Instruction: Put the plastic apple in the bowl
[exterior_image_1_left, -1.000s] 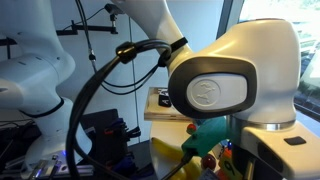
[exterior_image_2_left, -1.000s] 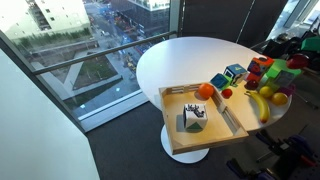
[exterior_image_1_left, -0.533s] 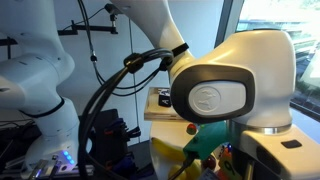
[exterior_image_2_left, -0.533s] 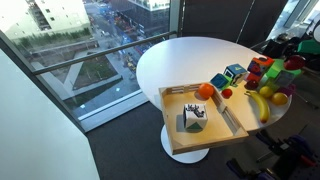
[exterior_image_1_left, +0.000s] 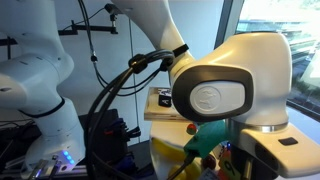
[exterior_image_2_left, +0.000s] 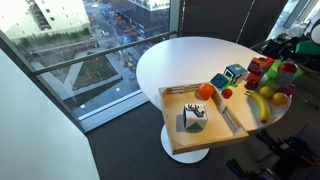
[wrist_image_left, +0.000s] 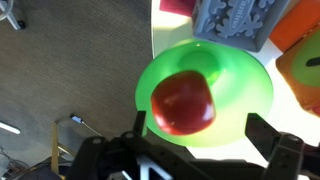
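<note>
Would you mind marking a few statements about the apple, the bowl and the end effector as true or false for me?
1. The apple lies inside the bowl. True.
2. The end effector is shut on the apple. False: its jaws stand wide apart, and the apple lies free in the bowl.
3. The bowl is blue. False: it is green.
4. A banana lies on the white table. True.
</note>
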